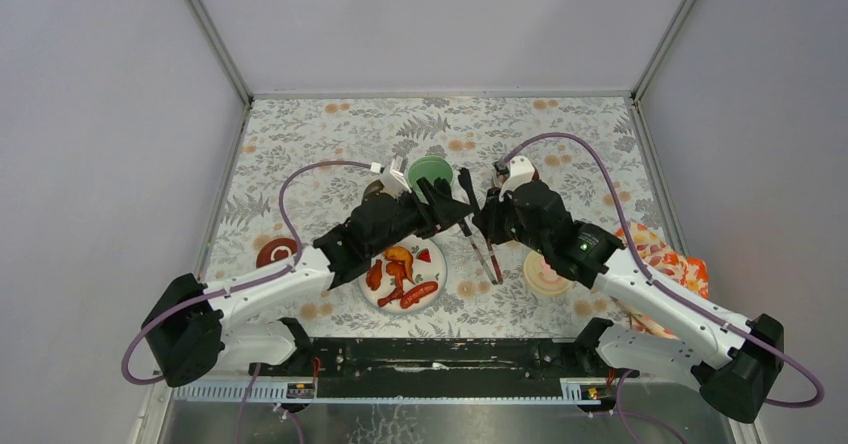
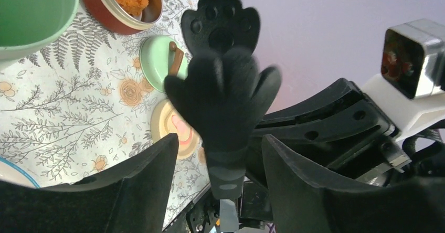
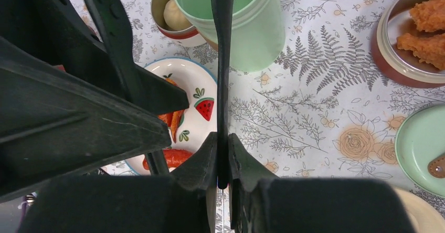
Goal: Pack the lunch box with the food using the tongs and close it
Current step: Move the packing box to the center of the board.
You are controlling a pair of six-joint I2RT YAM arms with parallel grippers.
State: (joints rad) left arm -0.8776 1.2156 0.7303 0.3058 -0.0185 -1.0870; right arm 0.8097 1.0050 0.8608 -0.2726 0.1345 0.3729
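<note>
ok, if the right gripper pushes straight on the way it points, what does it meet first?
Likely the mint-green jar. The right gripper, shut on the tongs, aims at it with the tongs leading. Whether they clear the rim is unclear.

A lab test booth. Plain grey panels [image 1: 440,24] wall the floral-clothed table [image 1: 300,144] at nine, twelve and three o'clock; a black mounting rail [image 1: 440,359] at six.

One jar [image 3: 246,28], two bowls [image 3: 178,33] [image 3: 391,60], three lids [image 2: 155,60] [image 2: 163,124] [image 1: 277,252] (plus one plate [image 3: 194,75])
</note>
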